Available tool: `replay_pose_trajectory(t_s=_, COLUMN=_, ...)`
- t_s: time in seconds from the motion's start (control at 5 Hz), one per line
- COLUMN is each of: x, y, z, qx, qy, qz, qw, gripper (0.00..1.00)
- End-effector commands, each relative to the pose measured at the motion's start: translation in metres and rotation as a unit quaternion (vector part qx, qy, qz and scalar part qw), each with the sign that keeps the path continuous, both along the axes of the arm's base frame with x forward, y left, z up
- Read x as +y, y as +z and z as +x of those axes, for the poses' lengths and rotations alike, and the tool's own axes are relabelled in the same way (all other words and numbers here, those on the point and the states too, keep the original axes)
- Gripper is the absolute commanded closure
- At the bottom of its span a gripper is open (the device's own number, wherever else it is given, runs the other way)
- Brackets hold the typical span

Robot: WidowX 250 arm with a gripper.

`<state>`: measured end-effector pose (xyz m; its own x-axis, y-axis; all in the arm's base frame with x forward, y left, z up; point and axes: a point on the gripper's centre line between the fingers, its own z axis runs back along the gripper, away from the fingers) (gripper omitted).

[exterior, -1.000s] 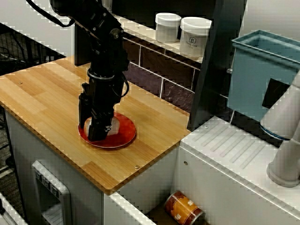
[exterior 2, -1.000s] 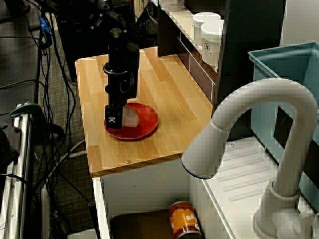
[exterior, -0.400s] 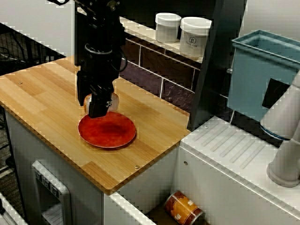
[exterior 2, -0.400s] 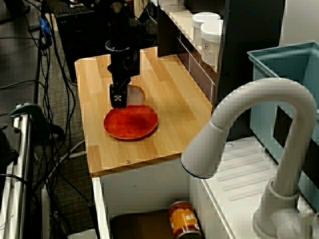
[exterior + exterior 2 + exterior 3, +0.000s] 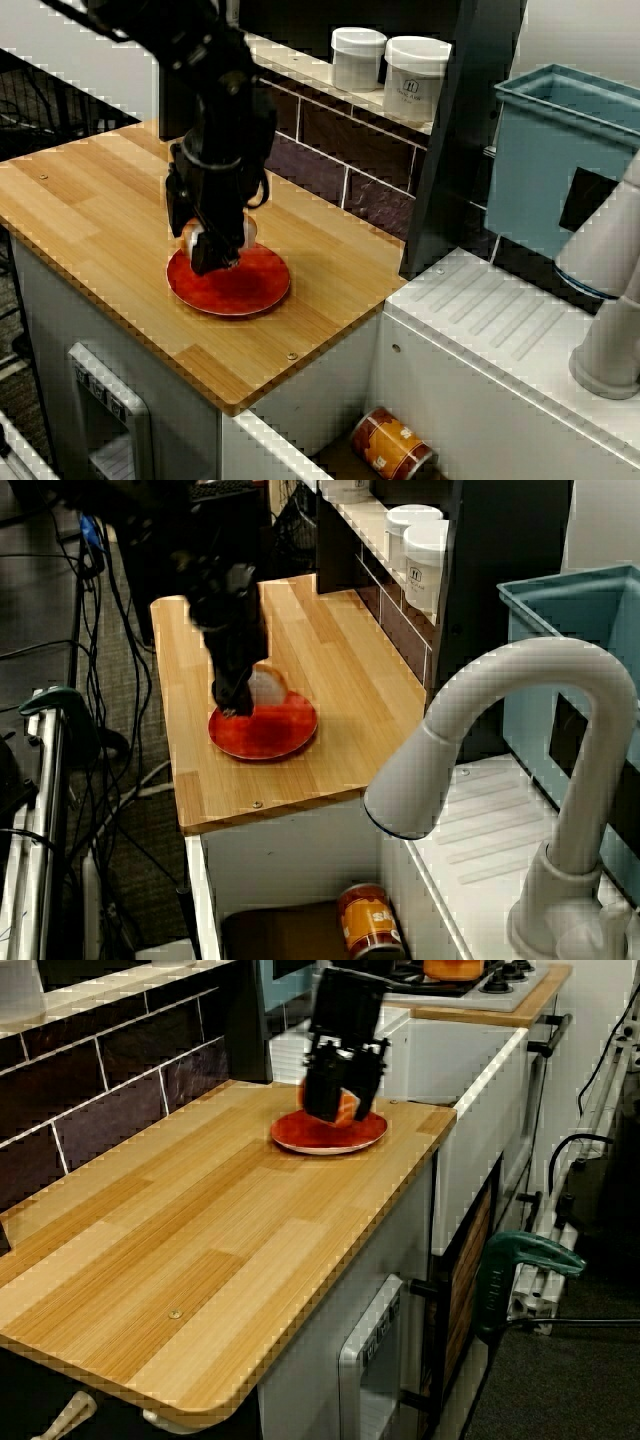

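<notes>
Red plate (image 5: 258, 288) sits near the front edge of the wooden counter (image 5: 90, 190). The black tool (image 5: 208, 255) hangs low over the plate's middle, its fingers closed on a pale round object (image 5: 268, 687) (too blurred to name; it looks orange-tinted in the low view along the counter). The object is over the plate's middle. Whether it touches the plate I cannot tell. As I judge it, the grasp is made and the object is at the plate, but it is not released and does not rest free there.
</notes>
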<state>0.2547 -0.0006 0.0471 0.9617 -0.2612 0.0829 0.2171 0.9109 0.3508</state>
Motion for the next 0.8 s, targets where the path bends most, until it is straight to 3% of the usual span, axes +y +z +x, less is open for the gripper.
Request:
replay_pose_trajectory(t_s=0.0, x=-0.0045, y=0.0134, z=0.0064, qx=-0.037, qy=-0.018, qz=0.004, qw=0.9991, gripper=1.0)
replay_pose_trajectory(t_s=0.4, x=-0.0039, y=0.0099, z=0.0058, qx=-0.032, qy=-0.015, qz=0.008, qw=0.9993, gripper=1.0)
replay_pose_trajectory(t_s=0.6, x=-0.0039, y=0.0056, z=0.0092, qx=-0.024, qy=-0.008, qz=0.019, qw=0.9995, gripper=0.0)
